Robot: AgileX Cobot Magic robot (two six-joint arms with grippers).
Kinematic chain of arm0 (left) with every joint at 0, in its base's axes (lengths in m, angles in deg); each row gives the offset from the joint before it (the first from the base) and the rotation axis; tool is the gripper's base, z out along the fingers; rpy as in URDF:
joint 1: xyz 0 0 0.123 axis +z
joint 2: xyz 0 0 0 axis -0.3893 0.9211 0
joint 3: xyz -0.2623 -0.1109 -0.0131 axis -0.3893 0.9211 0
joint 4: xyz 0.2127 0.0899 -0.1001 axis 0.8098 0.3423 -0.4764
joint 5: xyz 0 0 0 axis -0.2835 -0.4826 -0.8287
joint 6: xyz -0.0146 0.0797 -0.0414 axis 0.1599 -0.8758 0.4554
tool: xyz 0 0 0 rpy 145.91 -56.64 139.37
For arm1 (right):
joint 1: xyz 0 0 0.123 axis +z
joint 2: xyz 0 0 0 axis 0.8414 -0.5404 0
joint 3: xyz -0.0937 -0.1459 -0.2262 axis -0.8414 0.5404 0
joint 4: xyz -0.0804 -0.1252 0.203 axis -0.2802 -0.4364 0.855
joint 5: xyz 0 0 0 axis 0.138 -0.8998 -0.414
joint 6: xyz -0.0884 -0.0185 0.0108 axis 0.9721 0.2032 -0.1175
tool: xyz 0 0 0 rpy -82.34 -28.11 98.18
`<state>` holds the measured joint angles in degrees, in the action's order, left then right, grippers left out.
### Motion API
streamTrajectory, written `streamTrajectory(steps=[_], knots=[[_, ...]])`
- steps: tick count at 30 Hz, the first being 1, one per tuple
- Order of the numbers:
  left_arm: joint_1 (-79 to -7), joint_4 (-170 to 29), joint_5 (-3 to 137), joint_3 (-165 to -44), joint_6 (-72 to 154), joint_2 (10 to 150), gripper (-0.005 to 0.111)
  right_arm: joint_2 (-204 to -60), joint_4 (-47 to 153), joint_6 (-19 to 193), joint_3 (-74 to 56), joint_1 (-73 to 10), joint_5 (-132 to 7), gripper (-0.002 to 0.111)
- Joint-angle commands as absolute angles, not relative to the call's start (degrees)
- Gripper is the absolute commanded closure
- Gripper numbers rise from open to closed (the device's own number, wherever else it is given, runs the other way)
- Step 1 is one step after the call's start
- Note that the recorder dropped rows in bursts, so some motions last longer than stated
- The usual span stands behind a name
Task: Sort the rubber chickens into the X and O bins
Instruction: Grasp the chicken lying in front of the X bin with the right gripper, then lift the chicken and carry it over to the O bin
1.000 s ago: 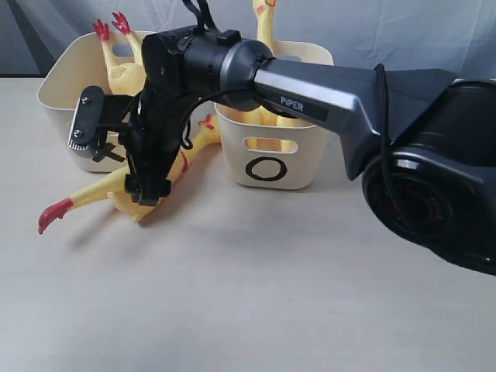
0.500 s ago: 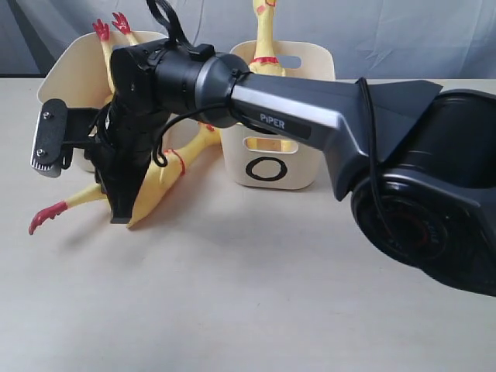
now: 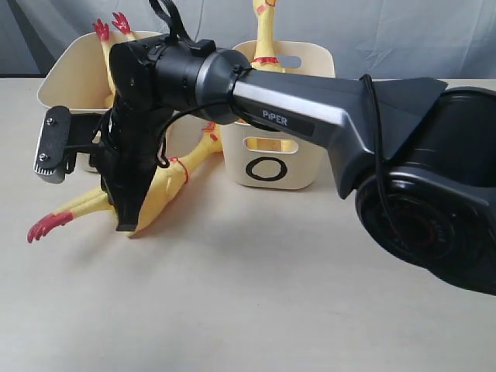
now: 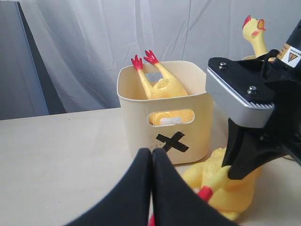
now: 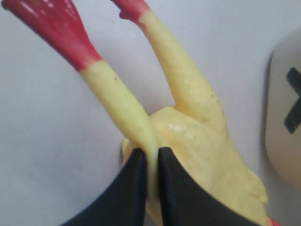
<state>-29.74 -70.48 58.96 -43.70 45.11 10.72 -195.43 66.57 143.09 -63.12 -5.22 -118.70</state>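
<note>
we pinch the loose chicken [image 3: 167, 188] by a leg with right hand [image 5: 149, 154] | body runs 8-to-2 o'clock | X bin [image 3: 60, 81] near, at 11 o'clock | left hand [image 4: 151, 162] clenched, empty

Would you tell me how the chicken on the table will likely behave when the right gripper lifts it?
Probably floppy: the chicken is long and thin, and the right gripper pinches it at a leg's base, off centre, so the neck end should droop. Dangling, it may brush the X bin close by.
</note>
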Motion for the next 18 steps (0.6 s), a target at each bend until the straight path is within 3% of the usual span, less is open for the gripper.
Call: streamTrajectory(steps=[1, 9, 18], knots=[[-29.85, -70.87, 59.53, -43.87, 45.10, 10.42, 0.107, -190.69, 71.55, 141.95, -63.19, -5.22, -124.06, 0.109], [-29.85, -70.87, 59.53, -43.87, 45.10, 10.42, 0.107, -182.63, 76.76, 141.74, -63.19, -5.22, -132.44, 0.109], [-29.85, -70.87, 59.53, -43.87, 45.10, 10.42, 0.107, -172.47, 91.04, 146.49, -63.19, -5.22, -132.48, 0.109]])
